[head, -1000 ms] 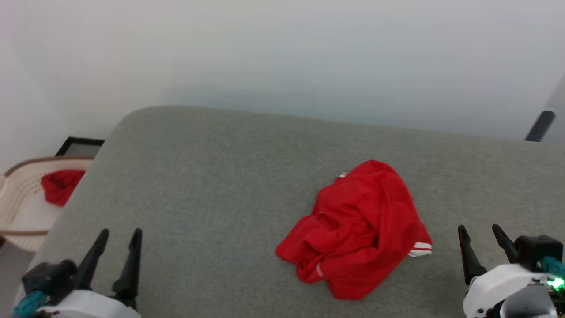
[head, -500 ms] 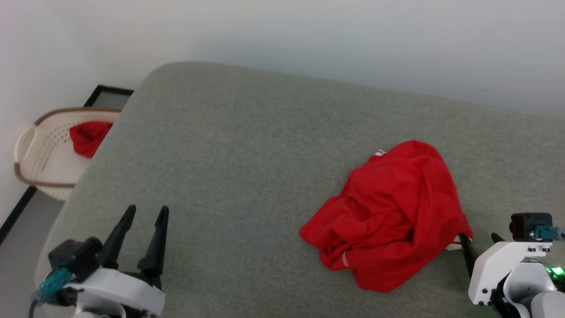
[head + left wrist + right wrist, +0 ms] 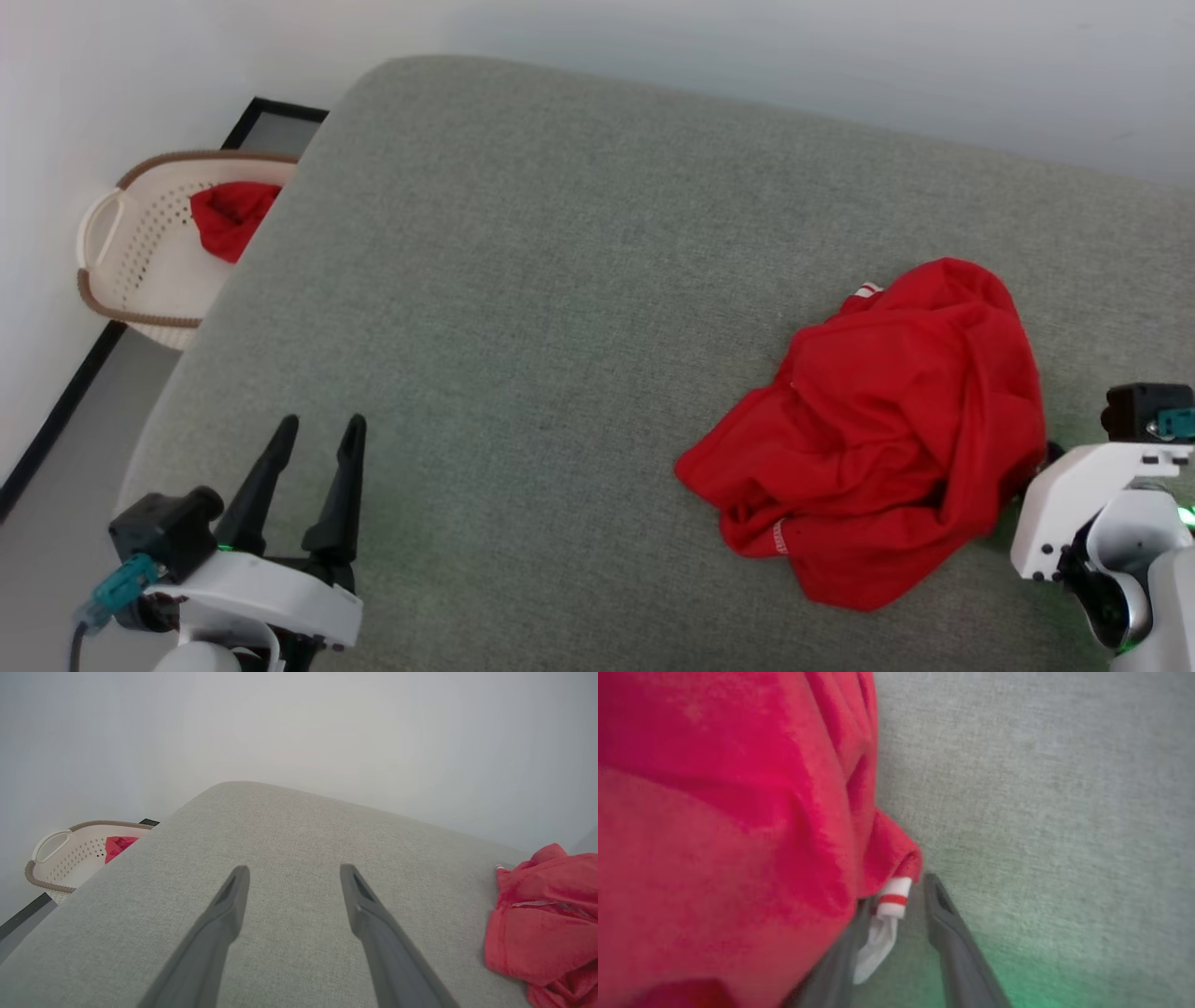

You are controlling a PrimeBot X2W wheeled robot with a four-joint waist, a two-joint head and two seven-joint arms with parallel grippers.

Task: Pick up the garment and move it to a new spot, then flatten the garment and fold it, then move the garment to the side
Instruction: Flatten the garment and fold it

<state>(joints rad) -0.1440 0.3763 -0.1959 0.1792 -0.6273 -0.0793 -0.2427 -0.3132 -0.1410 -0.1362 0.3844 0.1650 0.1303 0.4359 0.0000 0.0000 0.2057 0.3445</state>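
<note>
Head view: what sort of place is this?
Probably a home-like bedroom or laundry corner: a wide grey fabric surface, a perforated laundry basket on the floor by a white wall, and a crumpled red garment.

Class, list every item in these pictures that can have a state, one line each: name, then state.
garment: crumpled in a heap on the grey surface.
left gripper: open, empty, over the grey surface.
right gripper: open, jaws either side of the garment's white cuff.
basket: upright on the floor, holding a red cloth.
red cloth: bunched up in the basket.
</note>
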